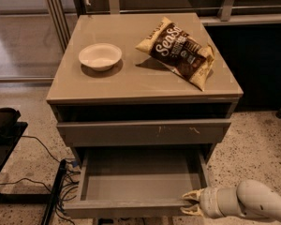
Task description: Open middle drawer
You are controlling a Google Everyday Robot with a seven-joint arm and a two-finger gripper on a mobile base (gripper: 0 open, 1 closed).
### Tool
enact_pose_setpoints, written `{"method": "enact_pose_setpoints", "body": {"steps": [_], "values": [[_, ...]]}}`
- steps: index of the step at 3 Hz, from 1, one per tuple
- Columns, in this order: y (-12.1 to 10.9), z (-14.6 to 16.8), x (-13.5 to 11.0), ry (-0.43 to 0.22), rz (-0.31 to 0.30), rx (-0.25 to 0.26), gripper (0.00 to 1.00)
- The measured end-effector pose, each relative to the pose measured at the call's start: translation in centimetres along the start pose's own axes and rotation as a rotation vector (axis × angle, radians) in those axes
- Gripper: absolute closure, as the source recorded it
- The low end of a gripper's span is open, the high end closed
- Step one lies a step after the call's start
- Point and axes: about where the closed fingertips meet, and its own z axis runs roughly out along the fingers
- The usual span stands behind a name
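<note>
Jutting out of the cabinet [131, 81] toward the camera, the middle drawer [140, 184] sits below the scratched front [131, 133], grey inside facing up, long axis running left to right. At its front right corner, the gripper [191, 203] has its jaws narrow, pinching the front panel.

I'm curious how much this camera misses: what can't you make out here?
All in the camera view:
- Whatever lies below the open middle drawer: hidden by the drawer itself and cut off by the bottom edge.
- The claw is at that drawer's front right corner, and its arm runs off the right edge.
- Inside of the scratched drawer above: hidden behind its front.
- Small print on the chip bag: too small.
</note>
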Motion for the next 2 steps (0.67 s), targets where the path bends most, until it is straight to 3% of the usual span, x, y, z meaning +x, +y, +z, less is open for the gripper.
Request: {"method": "enact_pose_setpoints", "body": {"steps": [1, 2], "values": [[2.18, -0.76, -0.27, -0.01, -0.001, -0.026, 1.0], [2.18, -0.76, -0.27, -0.01, -0.001, -0.026, 0.82]]}}
